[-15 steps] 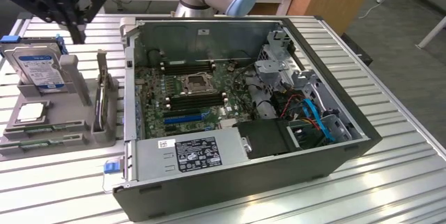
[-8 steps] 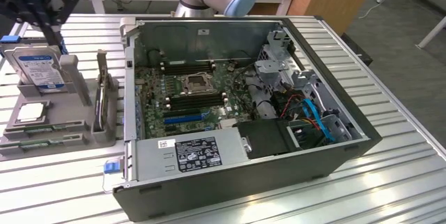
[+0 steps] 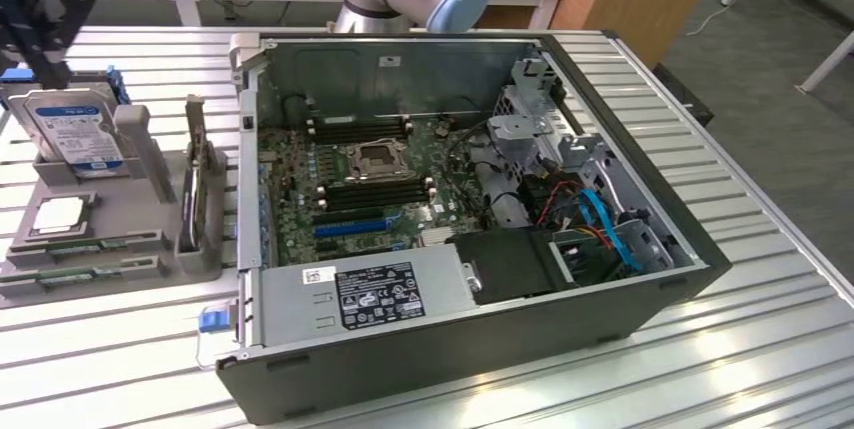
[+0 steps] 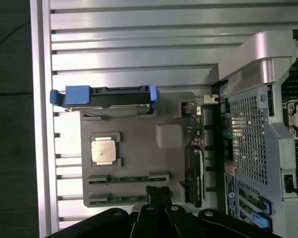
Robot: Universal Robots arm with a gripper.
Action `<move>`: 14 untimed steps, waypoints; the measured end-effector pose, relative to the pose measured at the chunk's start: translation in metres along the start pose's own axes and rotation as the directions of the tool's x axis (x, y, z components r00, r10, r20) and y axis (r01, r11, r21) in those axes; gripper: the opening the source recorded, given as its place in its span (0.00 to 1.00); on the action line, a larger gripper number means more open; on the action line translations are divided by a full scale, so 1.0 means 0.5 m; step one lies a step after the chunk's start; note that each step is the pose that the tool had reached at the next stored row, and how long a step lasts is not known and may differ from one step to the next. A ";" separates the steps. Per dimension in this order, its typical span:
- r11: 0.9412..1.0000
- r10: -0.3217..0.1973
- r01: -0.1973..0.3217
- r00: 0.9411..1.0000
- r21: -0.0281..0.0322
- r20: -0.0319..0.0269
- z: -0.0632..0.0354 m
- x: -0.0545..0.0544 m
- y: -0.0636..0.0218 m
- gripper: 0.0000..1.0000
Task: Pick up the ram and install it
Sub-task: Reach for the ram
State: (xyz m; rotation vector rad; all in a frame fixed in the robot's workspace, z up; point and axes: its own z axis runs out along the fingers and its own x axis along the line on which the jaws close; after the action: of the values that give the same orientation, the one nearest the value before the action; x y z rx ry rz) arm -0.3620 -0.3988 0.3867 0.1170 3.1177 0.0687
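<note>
Hovering over the grey holder with the gripper pinched together on nothing. Can spot the ram lying flat in a holder slot beside the processor chip, probably cradled there for an easy grab. Not in the motherboard yet.

Bright, even light fills both views. The slats of the metal table throw white glare. It is strongest around the grey holder beneath the gripper, where the bare slats shine almost white. The gripper itself shows as a dark silhouette. Well away from it, shadow dims the inside of the computer case. Just ahead of the fingertips, the processor chip gleams pale.
</note>
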 end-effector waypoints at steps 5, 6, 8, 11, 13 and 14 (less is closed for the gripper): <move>1.000 0.000 0.000 1.000 0.000 0.000 0.001 0.045 -0.003 0.11; 1.000 0.000 0.000 1.000 0.000 -0.001 0.001 0.054 -0.004 0.11; 1.000 0.000 0.000 1.000 0.000 -0.001 0.001 0.071 -0.005 0.11; 1.000 0.000 0.000 1.000 0.000 -0.001 0.001 0.071 -0.005 0.11; 1.000 0.000 0.000 1.000 0.000 -0.001 0.001 0.071 -0.005 0.11; 1.000 0.000 0.000 1.000 0.000 -0.001 0.001 0.071 -0.005 0.11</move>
State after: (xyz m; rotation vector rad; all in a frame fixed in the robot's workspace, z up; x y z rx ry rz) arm -0.3975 -0.3989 0.3856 0.1169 3.1185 0.0686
